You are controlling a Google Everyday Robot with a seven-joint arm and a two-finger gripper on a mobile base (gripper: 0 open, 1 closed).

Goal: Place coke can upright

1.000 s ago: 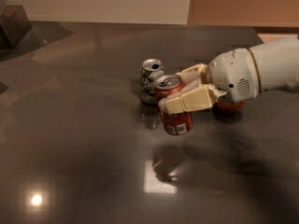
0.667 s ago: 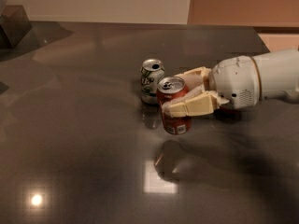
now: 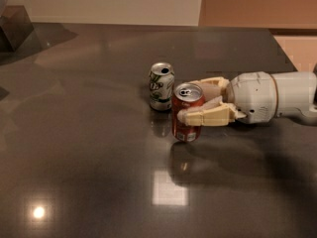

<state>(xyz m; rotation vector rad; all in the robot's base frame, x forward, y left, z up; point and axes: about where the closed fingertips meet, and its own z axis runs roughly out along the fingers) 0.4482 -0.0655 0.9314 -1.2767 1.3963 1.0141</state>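
Observation:
The coke can [image 3: 187, 114] is red with a silver top and stands upright at the middle of the dark table [image 3: 89, 148], its base at or just above the surface. My gripper [image 3: 191, 101] reaches in from the right. Its cream fingers [image 3: 208, 116] are closed around the can's upper half, one in front and one behind. The white arm [image 3: 270, 96] stretches level to the right edge.
A white-silver can with green-black markings [image 3: 161, 86] stands upright just left of and behind the coke can, close to it. A dark box-like object [image 3: 15, 26] sits at the far left corner. The table's right edge runs behind the arm.
The wrist and arm have swung down from a raised slant to level and drawn slightly right. The coke can stays in the fingers at about the same spot.

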